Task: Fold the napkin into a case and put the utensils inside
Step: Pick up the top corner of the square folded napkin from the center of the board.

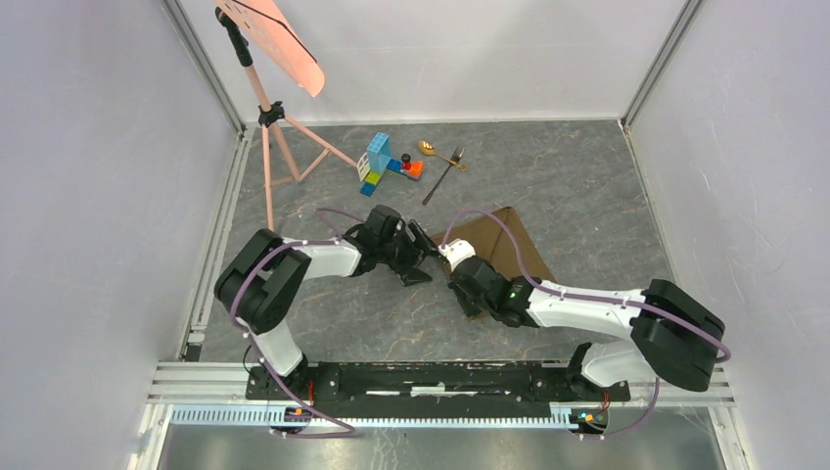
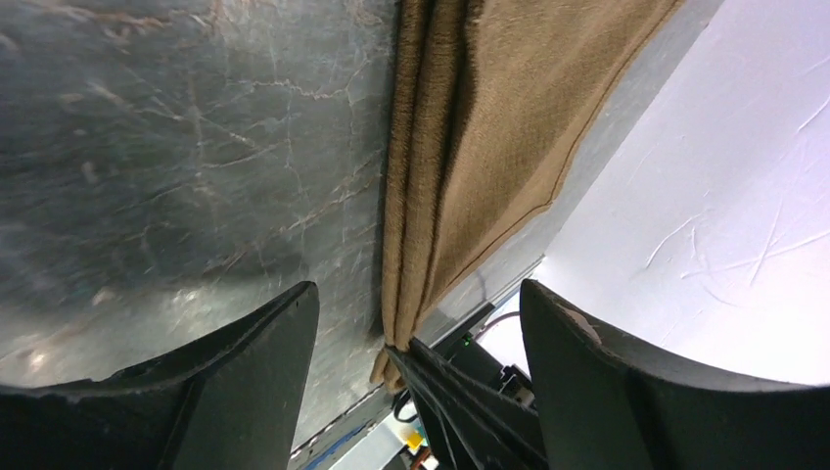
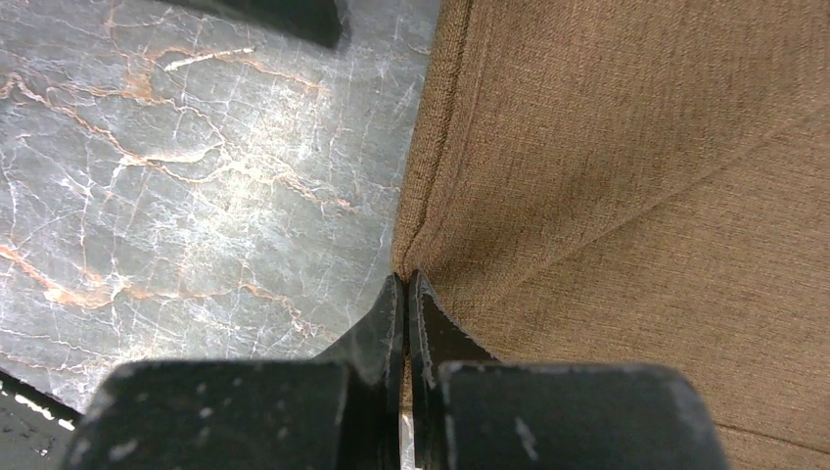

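Note:
The brown napkin [image 1: 504,245] lies folded on the marble table just right of centre. My right gripper [image 1: 458,276] is shut on its near left corner; in the right wrist view the fingertips [image 3: 406,289] pinch the cloth's edge [image 3: 626,176]. My left gripper [image 1: 426,262] is open and empty just left of the napkin. In the left wrist view [image 2: 421,328] it faces the stacked fold edges [image 2: 460,166], apart from them, with the right fingers [image 2: 440,387] clamped on the cloth's end. The gold spoon [image 1: 431,149] and dark fork [image 1: 445,176] lie farther back.
A heap of colourful toy blocks [image 1: 387,164] sits just left of the utensils. A pink tripod stand [image 1: 279,132] with a pink sheet stands at the back left. White walls enclose the table on three sides.

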Available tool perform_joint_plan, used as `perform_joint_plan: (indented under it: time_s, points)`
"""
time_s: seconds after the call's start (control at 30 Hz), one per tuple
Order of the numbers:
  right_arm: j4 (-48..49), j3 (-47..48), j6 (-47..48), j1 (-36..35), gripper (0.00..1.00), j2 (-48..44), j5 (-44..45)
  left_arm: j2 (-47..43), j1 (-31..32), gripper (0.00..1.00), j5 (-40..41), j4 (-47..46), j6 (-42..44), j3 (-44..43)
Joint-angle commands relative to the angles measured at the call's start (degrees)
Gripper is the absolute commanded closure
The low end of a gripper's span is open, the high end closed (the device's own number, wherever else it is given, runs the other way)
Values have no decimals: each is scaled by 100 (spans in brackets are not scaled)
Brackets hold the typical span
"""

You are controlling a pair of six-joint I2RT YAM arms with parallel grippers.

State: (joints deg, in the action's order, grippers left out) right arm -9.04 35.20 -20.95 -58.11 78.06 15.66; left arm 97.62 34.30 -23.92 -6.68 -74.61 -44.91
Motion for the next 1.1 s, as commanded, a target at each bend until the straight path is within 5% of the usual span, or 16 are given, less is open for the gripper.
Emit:
perform_joint_plan:
  time_s: [0.0,0.27,0.77,1.07]
  points:
    - [157,-74,105,98,100,-328,-52,315,229,19,327,-668,-631,-151]
    - [264,-197,127,160,100,-563,-226,818,287,30,526,-802,-517,-307]
    - [356,-316,268,138,100,-413,-192,983,244,80,391,-1040,-500,-420]
    - [214,-107,183,-4,65,23,68,987,235,89,286,-975,-447,-415]
